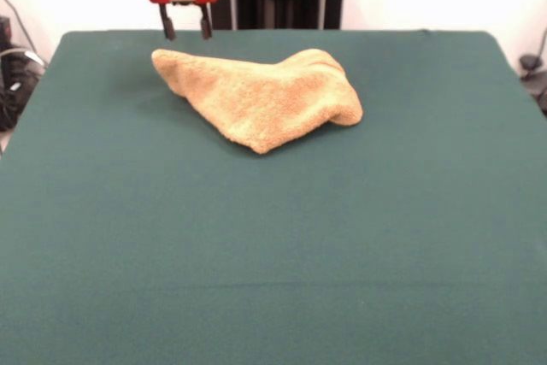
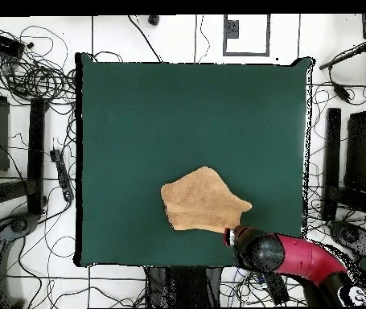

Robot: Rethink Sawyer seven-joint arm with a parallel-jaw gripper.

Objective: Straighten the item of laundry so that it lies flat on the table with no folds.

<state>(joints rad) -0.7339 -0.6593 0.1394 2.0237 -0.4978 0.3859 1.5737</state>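
The towel (image 1: 261,96) lies bunched and folded over on the table (image 1: 273,254), toward the robot-side edge, forming an irregular wedge. The gripper (image 1: 185,33) hangs just above the towel's pointed corner, clear of it. Its two fingers (image 1: 167,27) stand apart and hold nothing.

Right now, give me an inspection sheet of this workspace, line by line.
Surface: table covered in dark green cloth, mostly bare.
Job's things: golden-tan towel lies bunched and folded over, not flat.
Clutter: nothing seen on the table.
Grippers: gripper open, empty, raised near the towel's corner, not touching it.
Cables: tangled cables on the floor around the table.
Surroundings: white tiled floor, dark equipment stands beside the table.
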